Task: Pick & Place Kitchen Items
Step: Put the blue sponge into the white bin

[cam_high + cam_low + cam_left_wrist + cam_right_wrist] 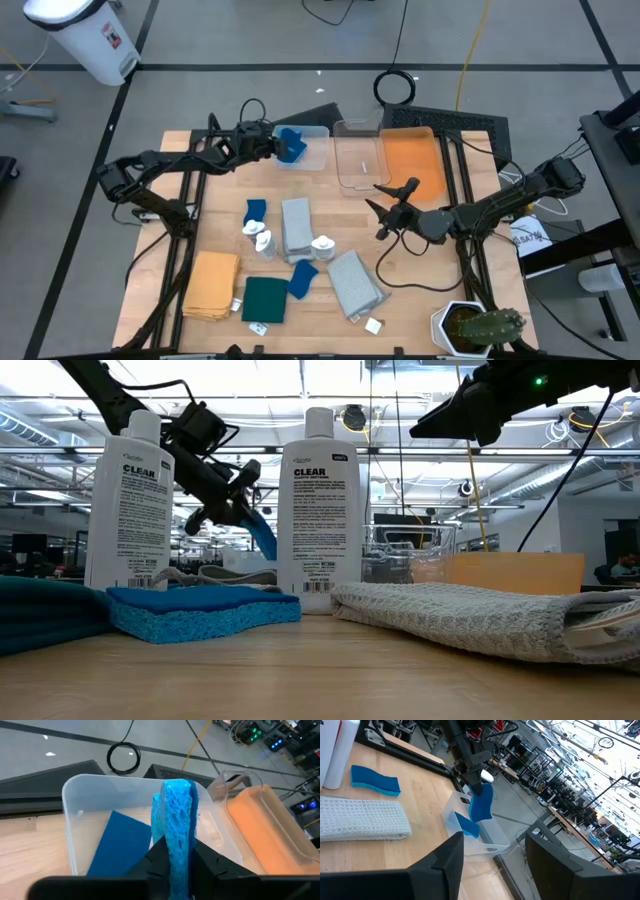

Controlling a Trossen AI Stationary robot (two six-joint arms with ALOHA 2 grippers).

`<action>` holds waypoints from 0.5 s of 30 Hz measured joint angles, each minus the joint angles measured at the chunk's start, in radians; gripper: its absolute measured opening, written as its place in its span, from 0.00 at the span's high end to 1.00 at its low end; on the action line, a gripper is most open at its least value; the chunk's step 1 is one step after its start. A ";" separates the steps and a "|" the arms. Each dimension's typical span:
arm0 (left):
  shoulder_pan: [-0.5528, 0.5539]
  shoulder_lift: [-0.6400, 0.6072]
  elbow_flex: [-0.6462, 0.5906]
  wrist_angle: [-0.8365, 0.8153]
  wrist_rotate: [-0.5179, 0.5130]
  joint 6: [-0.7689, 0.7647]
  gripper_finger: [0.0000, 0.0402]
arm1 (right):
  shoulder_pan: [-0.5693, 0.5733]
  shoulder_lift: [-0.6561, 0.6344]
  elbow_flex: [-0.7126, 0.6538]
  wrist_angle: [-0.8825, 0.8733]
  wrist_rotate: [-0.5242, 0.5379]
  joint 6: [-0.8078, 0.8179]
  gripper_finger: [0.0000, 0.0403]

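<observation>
Right, nearest the table's front lie a waffle-weave grey cloth (355,282) and mustard cloth (209,285); farther back, the left gripper (281,146), arm stretched long, pinches a spongy, porous blue piece (176,827) upright over the clear bin (75,820); the right gripper (384,209) hovers mid-table, jaws spread, holding nothing.
</observation>
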 joint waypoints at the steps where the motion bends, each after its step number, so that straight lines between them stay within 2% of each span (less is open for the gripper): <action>1: 0.000 0.000 0.000 0.000 0.000 0.010 0.80 | 0.000 0.000 0.000 0.000 0.000 0.000 0.55; 9: 0.000 0.000 0.000 0.003 -0.008 0.047 0.59 | 0.000 0.000 0.000 0.000 0.000 0.000 0.55; 15: 0.000 -0.012 0.000 0.033 0.003 0.049 0.49 | 0.000 0.000 0.000 0.000 0.000 0.001 0.55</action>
